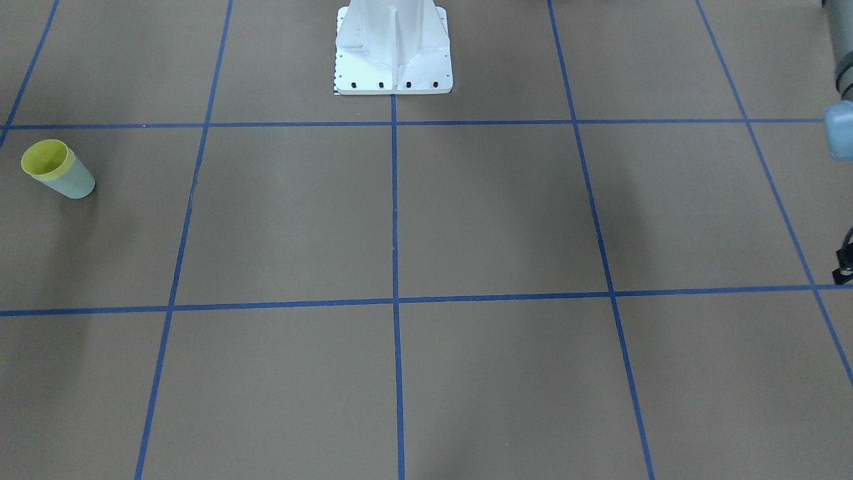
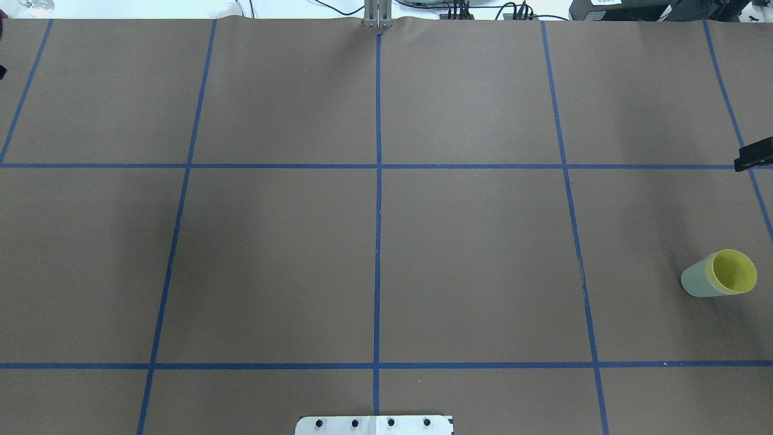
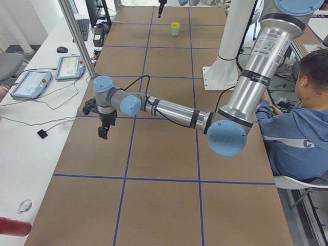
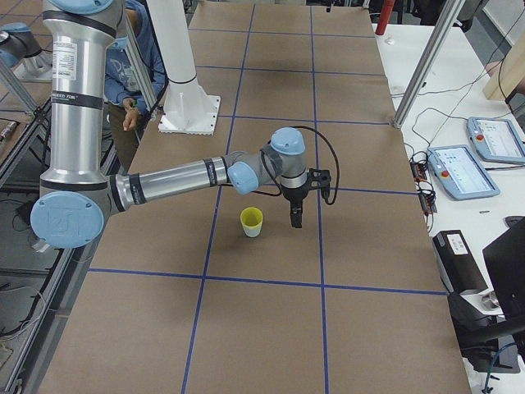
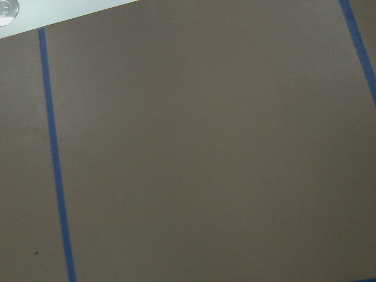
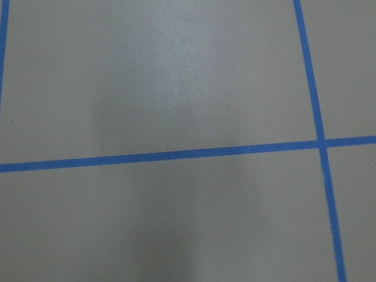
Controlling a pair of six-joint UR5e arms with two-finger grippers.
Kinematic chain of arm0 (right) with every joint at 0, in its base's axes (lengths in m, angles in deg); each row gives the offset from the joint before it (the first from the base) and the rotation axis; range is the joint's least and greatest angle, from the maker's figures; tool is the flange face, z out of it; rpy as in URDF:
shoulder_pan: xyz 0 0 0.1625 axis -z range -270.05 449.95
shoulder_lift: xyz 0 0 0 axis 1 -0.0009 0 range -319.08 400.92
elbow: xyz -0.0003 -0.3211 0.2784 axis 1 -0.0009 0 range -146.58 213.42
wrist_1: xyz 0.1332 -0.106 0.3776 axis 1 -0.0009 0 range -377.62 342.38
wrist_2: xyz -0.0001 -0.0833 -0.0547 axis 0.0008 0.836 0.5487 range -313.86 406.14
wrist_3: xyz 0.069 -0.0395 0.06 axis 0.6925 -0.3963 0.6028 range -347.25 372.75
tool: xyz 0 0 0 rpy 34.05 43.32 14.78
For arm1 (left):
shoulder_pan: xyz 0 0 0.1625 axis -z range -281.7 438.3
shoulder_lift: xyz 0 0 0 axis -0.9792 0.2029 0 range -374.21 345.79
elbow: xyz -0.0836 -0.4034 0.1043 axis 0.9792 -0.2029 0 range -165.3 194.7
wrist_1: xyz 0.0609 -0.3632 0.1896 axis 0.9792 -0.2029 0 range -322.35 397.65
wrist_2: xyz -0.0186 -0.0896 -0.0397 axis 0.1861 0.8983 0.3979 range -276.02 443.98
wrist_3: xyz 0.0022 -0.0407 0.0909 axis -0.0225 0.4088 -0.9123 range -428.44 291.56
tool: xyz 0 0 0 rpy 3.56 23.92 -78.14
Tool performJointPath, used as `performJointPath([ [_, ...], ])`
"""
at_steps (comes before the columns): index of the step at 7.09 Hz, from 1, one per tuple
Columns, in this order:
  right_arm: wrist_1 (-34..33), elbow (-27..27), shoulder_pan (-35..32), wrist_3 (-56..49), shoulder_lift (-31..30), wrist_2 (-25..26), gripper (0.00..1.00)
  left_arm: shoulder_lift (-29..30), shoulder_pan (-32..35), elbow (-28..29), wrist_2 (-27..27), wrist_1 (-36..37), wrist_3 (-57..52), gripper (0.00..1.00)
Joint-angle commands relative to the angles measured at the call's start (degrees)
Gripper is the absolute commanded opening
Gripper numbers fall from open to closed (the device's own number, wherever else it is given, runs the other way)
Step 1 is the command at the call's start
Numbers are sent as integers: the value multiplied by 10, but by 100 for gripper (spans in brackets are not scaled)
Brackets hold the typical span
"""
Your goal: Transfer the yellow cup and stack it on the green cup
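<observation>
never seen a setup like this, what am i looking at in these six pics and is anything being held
This is one robot with two long metal arms, each ending in a two-finger hand. It works at a brown table marked with blue tape lines.

Two pictures look down on the table, one from behind the robot and one from across it. Two are taken from the table's ends. One shows the left hand hanging over the table, with a seated person at the edge. The other shows the right hand pointing down beside the cups, apart from them. The last two come from cameras on the wrists and show only bare table and tape.

On the table the yellow cup sits nested inside the green cup, upright. Neither hand holds a cup. The fingers of both hands are open.
</observation>
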Motion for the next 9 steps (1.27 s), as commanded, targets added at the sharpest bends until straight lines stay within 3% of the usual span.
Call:
performJointPath([
  [1,-117,-2,-59,-142,29,-37,100,-33,66,30,124,22,-38,99],
  [2,-123,-2,-68,-145,30,-59,100,-75,99,22,99,9,-44,99],
  [3,-122,-3,-69,-145,30,-59,100,-122,101,-9,19,-39,-39,100],
  [4,-122,-3,-69,-145,29,-60,100,-127,99,-23,-51,-42,-37,100],
  [5,-122,-3,-69,-145,30,-56,100,-128,101,-39,-30,-9,-36,100],
  [7,-120,-29,-71,-161,33,-51,100,-133,101,-130,-3,114,-2,100],
  [8,-118,-36,-77,-166,36,-57,100,-164,100,-190,-6,146,13,100],
  [9,-117,-36,-79,-166,36,-59,100,-193,99,-200,-6,131,12,100],
])
